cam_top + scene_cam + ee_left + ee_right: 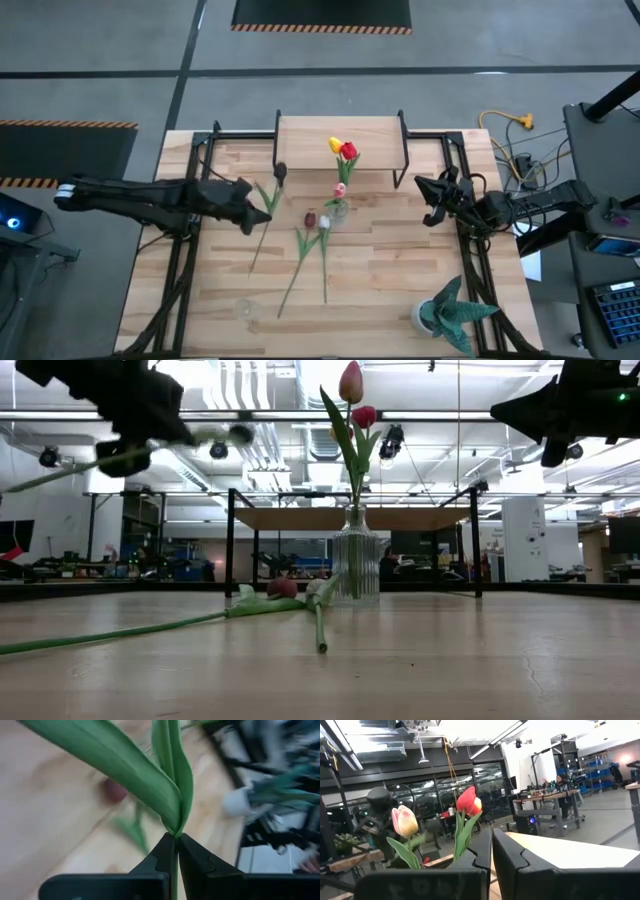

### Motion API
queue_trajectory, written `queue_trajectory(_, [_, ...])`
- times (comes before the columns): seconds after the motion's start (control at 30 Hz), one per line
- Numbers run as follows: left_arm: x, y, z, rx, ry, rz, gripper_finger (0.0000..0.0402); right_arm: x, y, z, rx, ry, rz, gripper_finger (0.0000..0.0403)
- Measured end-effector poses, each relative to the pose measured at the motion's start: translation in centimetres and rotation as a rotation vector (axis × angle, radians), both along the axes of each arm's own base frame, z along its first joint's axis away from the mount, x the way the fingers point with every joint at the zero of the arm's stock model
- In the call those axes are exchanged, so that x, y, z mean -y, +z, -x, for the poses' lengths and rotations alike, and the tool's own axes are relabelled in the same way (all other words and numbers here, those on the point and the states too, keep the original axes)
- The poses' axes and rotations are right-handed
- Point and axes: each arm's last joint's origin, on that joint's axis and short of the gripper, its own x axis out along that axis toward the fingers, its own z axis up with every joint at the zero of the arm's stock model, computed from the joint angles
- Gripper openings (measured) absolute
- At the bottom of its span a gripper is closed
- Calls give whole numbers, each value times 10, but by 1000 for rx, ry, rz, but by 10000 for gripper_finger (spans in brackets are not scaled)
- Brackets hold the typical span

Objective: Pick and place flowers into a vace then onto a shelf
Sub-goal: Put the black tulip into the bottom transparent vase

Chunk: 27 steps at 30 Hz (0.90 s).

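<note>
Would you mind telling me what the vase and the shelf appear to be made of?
The vase looks like clear ribbed glass, though it may be plastic: the room shows through its fluted wall. The shelf seems a pale, matte wood board, with faint grain, on thin black legs that look like metal.

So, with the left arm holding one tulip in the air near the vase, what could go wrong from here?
1. The left claw pinches the dark tulip's thin stem, which hangs long on both sides, so it may swing or slip.
2. The glass vase is narrow and already holds tulips; the new stem may miss the mouth or tip it.
3. Two tulips lie on the table beside the vase; a low stem could drag them.
The right claw waits aside.
</note>
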Motion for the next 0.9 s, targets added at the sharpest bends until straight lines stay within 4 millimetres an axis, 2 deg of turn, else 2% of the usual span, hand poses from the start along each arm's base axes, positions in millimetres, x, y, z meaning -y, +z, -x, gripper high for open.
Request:
queue_trajectory(0.2, [-1, 24, 12, 209, -80, -176, 1, 1, 0, 1, 24, -20, -58, 8])
queue_trajectory(0.33, [0, 37, 20, 330, -113, -203, 1, 2, -1, 1, 19, -68, -75, 8])
queue_trajectory(0.57, [7, 62, 30, 598, -298, -255, 1, 3, -1, 2, 16, -107, -91, 8])
queue_trajectory(0.9, [37, 70, 39, 753, -632, -254, 1, 3, -1, 2, 54, -88, -148, 8])
